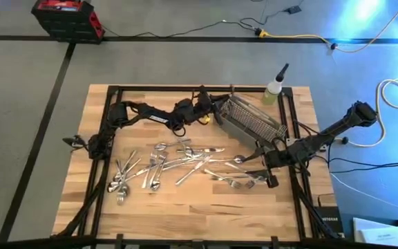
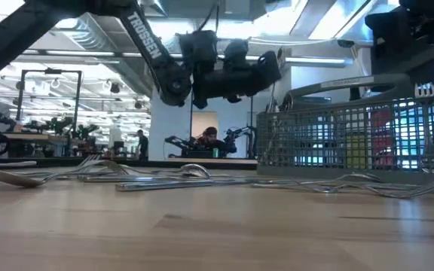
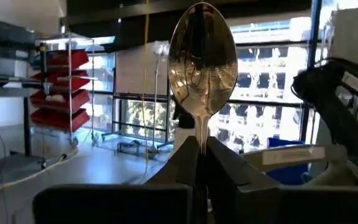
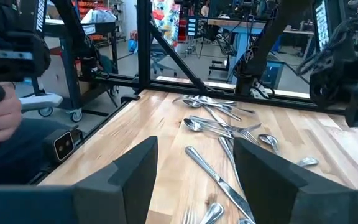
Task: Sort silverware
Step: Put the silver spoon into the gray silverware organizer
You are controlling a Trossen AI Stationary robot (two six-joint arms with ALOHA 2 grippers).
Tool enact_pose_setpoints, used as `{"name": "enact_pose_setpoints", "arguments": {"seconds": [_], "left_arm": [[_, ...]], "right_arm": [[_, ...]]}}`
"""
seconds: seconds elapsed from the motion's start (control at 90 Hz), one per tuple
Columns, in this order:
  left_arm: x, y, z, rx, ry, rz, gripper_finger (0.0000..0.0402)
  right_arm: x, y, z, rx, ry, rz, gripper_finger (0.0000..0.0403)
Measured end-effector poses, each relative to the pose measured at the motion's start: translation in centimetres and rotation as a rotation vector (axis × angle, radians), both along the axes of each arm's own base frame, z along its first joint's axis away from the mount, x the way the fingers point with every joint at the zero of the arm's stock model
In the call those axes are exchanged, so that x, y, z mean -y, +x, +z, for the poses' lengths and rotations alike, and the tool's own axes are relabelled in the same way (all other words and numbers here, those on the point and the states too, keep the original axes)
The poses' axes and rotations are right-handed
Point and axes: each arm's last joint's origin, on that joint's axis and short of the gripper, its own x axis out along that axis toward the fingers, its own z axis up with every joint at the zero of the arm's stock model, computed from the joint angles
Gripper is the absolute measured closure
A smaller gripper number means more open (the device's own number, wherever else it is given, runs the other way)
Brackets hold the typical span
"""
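Your wooden table [image 1: 185, 207] sits on a gray concrete floor, with a black and red case [image 1: 66, 17] off its far left corner. On the left half, the silverware [image 1: 164, 164] lies scattered in a loose pile of forks and spoons that spreads toward the middle. Above it, your left claw [image 3: 197, 155] is raised over the far middle of the table, just beside the gray mesh basket [image 1: 251, 117], and its fingers are clamped tight on the handle of a spoon [image 3: 202, 59] held bowl-up. Behind the basket stands a squeeze bottle [image 1: 275, 86]. To the right, your right claw [image 4: 194, 165] hangs low near the table's right edge with its fingers spread wide and nothing between them, and a few forks and spoons lie on the wood just ahead of it.
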Motion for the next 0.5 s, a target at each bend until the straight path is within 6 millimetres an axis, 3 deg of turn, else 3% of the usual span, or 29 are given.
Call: {"name": "enact_pose_setpoints", "arguments": {"seconds": [0.344,0.5], "left_arm": [[-0.5,0.1,-1.2,-0.027,-0.125,-0.059,0.0399],[-0.6,0.1,-1.4,-0.041,-0.154,-0.026,0.0368]], "right_arm": [[0.0,0.0,0.0,0.0,0.0,0.0,0.021],[0.0,0.0,0.0,0.0,0.0,0.0,0.021]]}}
